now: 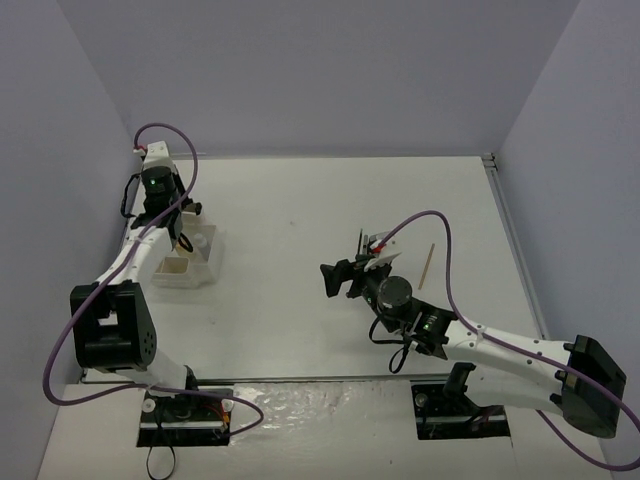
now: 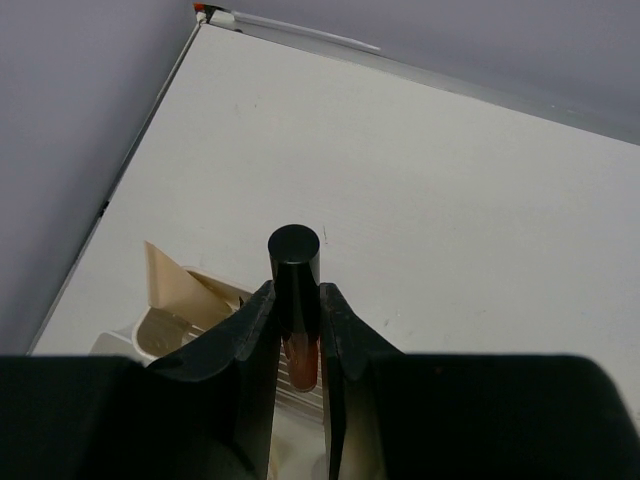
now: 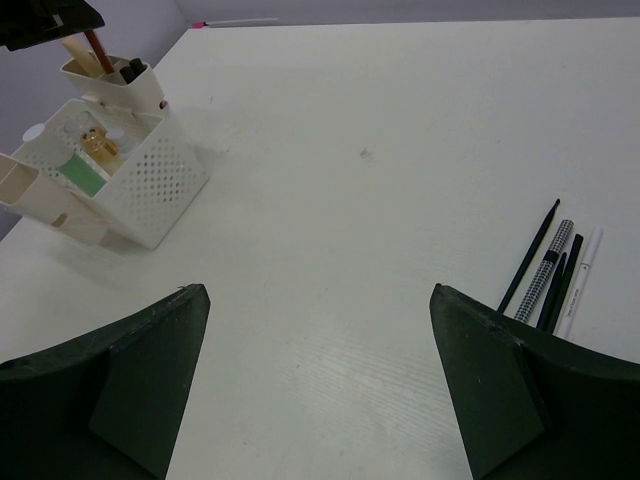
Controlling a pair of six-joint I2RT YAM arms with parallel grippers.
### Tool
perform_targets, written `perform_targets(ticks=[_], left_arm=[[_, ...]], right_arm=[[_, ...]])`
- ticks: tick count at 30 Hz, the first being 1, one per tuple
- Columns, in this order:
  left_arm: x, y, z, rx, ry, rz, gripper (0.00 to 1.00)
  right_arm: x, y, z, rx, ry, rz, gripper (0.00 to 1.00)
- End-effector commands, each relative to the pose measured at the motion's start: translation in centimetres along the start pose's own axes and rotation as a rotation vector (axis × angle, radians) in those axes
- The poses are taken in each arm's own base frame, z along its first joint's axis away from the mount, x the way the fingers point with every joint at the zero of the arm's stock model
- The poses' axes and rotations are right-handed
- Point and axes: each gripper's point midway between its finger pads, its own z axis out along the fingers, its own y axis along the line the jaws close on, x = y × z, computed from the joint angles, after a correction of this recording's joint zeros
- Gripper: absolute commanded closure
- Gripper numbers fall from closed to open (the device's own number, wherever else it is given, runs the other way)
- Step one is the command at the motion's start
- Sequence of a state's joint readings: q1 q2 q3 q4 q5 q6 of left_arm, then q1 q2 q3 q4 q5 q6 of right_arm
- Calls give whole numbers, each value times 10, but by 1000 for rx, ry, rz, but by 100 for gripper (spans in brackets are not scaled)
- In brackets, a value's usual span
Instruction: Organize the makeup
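Note:
My left gripper (image 2: 297,292) is shut on a short tube (image 2: 294,262) with a black cap and a red-orange lower end, held upright over the white compartmented tray (image 2: 165,325). In the top view this gripper (image 1: 178,232) hangs over the tray's back part (image 1: 190,268). My right gripper (image 3: 315,292) is open and empty above bare table, at the table's middle in the top view (image 1: 338,278). Several thin black pencils and a white one (image 3: 550,270) lie to its right. A tan wooden stick (image 1: 427,265) lies further right. The tray (image 3: 150,180) holds a white-green bottle (image 3: 84,172) and a small gold bottle (image 3: 96,141).
The tray's tall back compartment (image 3: 110,85) holds a tan stick and a black item. Grey walls close the table at the left, back and right. My right arm's purple cable (image 1: 440,240) arches over the pencils.

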State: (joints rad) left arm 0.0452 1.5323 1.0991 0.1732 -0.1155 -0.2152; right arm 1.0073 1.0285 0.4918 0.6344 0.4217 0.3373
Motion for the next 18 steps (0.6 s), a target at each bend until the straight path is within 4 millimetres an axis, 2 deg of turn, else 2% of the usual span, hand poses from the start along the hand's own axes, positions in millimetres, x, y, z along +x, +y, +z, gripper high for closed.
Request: perform_targets(ticks=[1, 5, 11, 15, 18], left_arm=[[-37, -14, 0, 57, -125, -48, 94], [-27, -17, 3, 68, -104, -56, 84], [-25, -17, -2, 58, -94, -56, 57], [-39, -17, -11, 59, -108, -67, 51], [-57, -19, -29, 71, -130, -99, 47]], right_arm=[[-24, 3, -3, -10, -78, 55, 10], [-21, 1, -2, -4, -69, 49, 11], [-21, -1, -4, 5, -64, 49, 11], [-18, -8, -4, 48, -42, 38, 11], [-16, -11, -4, 79, -21, 45, 14]])
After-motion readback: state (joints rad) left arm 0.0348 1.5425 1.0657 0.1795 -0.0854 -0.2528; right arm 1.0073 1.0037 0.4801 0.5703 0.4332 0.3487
